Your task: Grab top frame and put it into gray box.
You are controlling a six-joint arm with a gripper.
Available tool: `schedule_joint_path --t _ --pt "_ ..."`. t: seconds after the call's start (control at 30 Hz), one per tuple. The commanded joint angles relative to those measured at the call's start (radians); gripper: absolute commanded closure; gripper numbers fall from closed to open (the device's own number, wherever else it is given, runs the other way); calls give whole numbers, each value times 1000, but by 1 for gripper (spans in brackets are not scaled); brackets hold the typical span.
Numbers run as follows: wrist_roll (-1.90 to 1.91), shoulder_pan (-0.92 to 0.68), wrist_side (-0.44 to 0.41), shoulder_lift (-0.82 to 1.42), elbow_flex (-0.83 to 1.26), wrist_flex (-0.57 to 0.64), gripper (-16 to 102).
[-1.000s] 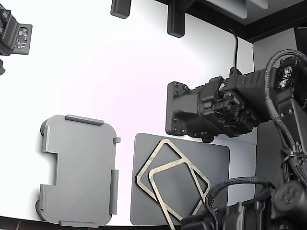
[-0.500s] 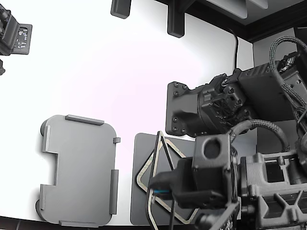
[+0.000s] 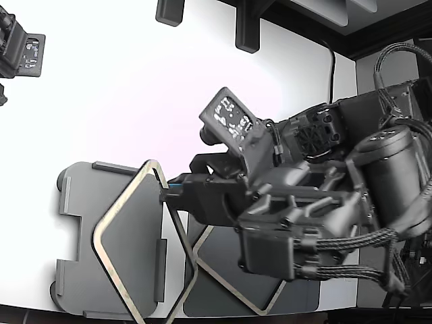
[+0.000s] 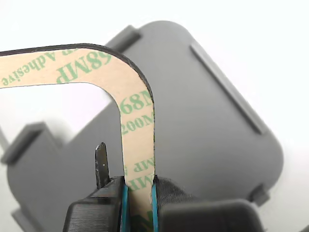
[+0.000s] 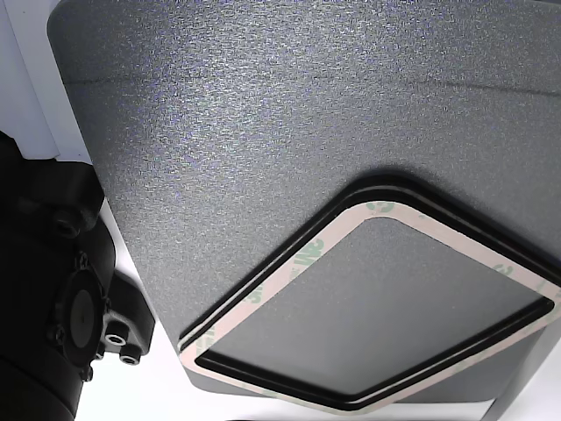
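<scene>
Top frame [image 4: 137,121] between gripper [image 4: 138,203] fingers [image 4: 124,205]

Exterior view: arm hides most of dark mat [image 3: 223,297] and much of second frame [image 3: 223,280]; that frame's right part lost behind arm. Top frame [image 3: 125,243], lower corner cut by picture's bottom edge. Gray box [image 3: 81,223], near edge just inside picture. Wrist view: gripper [image 4: 139,203] body cut off at bottom; frame [image 4: 137,121] runs off the edge; print only partly legible. Other view: mat [image 5: 263,114] and frame [image 5: 289,263] cropped.
</scene>
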State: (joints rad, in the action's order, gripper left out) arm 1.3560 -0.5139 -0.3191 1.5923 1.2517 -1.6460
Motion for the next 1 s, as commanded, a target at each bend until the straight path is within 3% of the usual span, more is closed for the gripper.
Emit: schedule_joint_path --t 0.0,0.5,0.97 --pt "528 38 61 -14 -14 -11 99" --pt "730 83 281 -158 3 -11 99" --pt "715 83 348 -169 51 -12 99"
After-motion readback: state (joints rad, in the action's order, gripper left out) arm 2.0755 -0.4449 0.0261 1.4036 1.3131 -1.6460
